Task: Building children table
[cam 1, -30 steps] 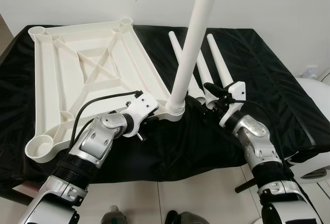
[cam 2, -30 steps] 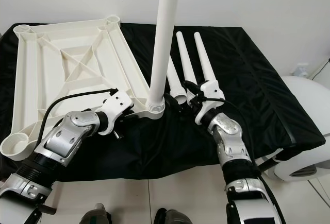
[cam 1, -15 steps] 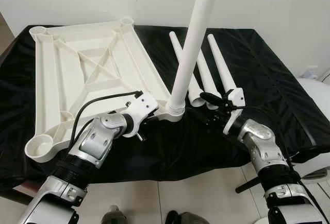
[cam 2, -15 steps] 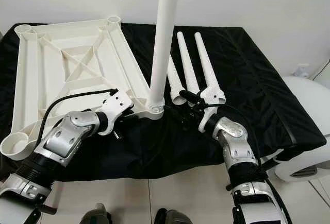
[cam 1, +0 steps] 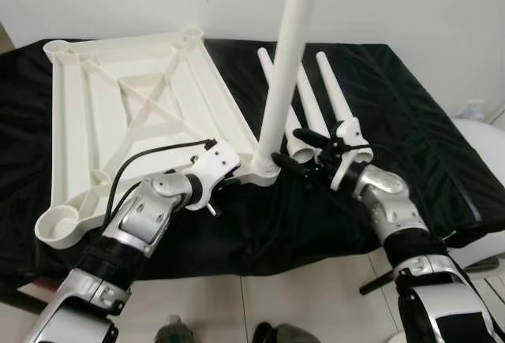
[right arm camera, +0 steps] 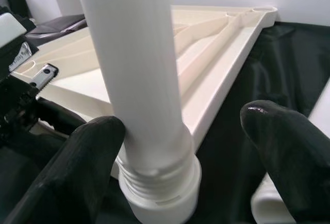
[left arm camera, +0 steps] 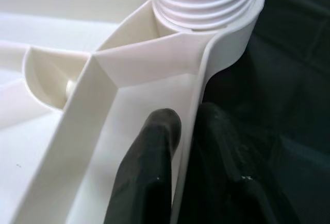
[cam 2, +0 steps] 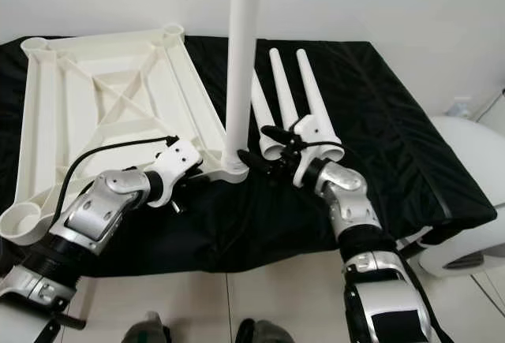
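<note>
A white plastic tabletop [cam 1: 142, 83] lies upside down on the black cloth. One white leg [cam 1: 284, 59] stands upright in its near right corner socket [left arm camera: 206, 7]. My left gripper [left arm camera: 188, 126] is shut on the tabletop's rim just beside that socket, one finger [left arm camera: 154, 147] inside the rim and one outside. My right gripper [cam 1: 293, 150] is open and reaches toward the base of the upright leg [right arm camera: 139, 80]. One fingertip [right arm camera: 87, 152] rests against the leg, the other [right arm camera: 289, 147] stands apart. Three loose legs [cam 1: 335, 98] lie side by side behind it.
The black cloth covers a table whose front edge [cam 1: 260, 268] runs just below my arms, with tiled floor beneath. A rounded white object [cam 1: 483, 138] stands off the table's right end. Dark shoes [cam 1: 276, 333] show at the bottom.
My right gripper has swung left from the loose legs to the base of the upright leg but is not yet around it. The left gripper has kept its hold on the rim.
</note>
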